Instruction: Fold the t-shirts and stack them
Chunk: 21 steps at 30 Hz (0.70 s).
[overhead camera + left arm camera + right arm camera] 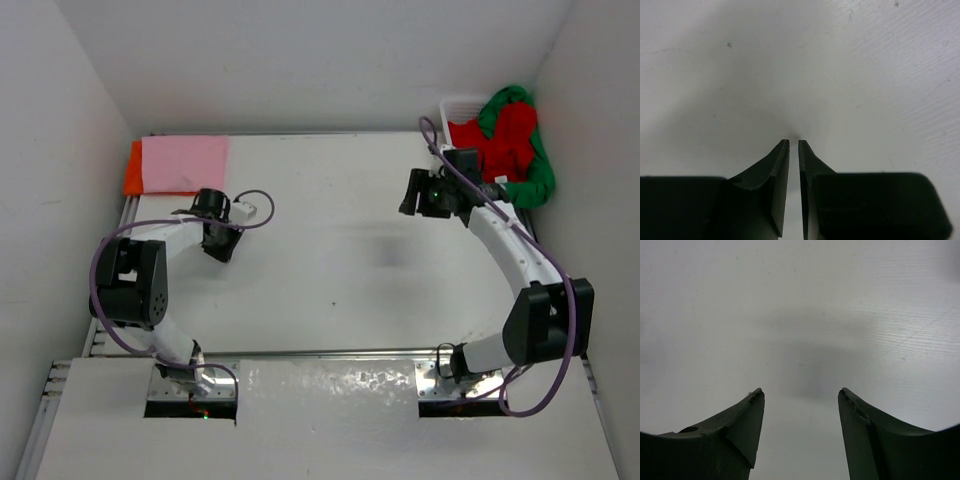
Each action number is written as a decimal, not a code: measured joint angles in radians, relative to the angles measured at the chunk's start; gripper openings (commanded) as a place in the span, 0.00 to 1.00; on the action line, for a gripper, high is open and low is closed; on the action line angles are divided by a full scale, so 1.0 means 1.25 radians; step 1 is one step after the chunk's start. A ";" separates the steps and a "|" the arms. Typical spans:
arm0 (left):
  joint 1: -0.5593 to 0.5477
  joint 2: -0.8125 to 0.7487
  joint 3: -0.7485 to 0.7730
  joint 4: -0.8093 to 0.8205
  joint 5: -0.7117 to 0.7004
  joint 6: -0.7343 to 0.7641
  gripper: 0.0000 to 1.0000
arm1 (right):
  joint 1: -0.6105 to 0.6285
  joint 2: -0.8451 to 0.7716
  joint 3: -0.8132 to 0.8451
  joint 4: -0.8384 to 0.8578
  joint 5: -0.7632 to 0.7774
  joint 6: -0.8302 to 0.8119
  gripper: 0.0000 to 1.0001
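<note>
Top external view sets the left arm's base at the near edge, its elbow swung out to the left and its forearm reaching away and rightward, so that the left gripper point(218, 245) points down at the table point(330, 250) just in front of the folded stack. That stack lies in the far left corner: the pink t-shirt point(183, 163) sits squarely on the orange t-shirt point(132, 168), of which only a strip along the left side shows. The left wrist view adds what the overhead cannot: the left gripper point(793, 142) is all but clenched, with only a thin slit between its two dark fingers point(780, 170) and no cloth in it, and scuffed white tabletop lies beyond the tips.

Further right, the right arm rises from its base, bends at an elbow near the right wall and stretches away and leftward. The right gripper point(412, 192) hangs over the table and faces left. From above its jaws are hard to read; the right wrist view settles it, showing the right gripper point(801, 392) released, its fingers point(747, 415) spread wide over plain table.

In the far right corner stands the white basket point(462, 105), close behind the right wrist. The red t-shirt point(505, 135) is heaped in it, and the green t-shirt point(540, 170) is draped around the red one and hangs over the basket's near right side.
</note>
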 measured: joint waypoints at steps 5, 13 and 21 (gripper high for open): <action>0.000 0.000 0.000 0.000 0.001 -0.006 0.24 | -0.027 -0.025 0.009 -0.012 0.003 -0.011 0.59; 0.001 0.000 0.018 -0.011 0.013 -0.009 0.25 | -0.037 -0.056 -0.079 -0.011 0.015 -0.011 0.59; 0.003 0.000 0.049 -0.028 0.012 -0.014 0.27 | -0.044 -0.079 -0.081 -0.020 0.032 -0.019 0.61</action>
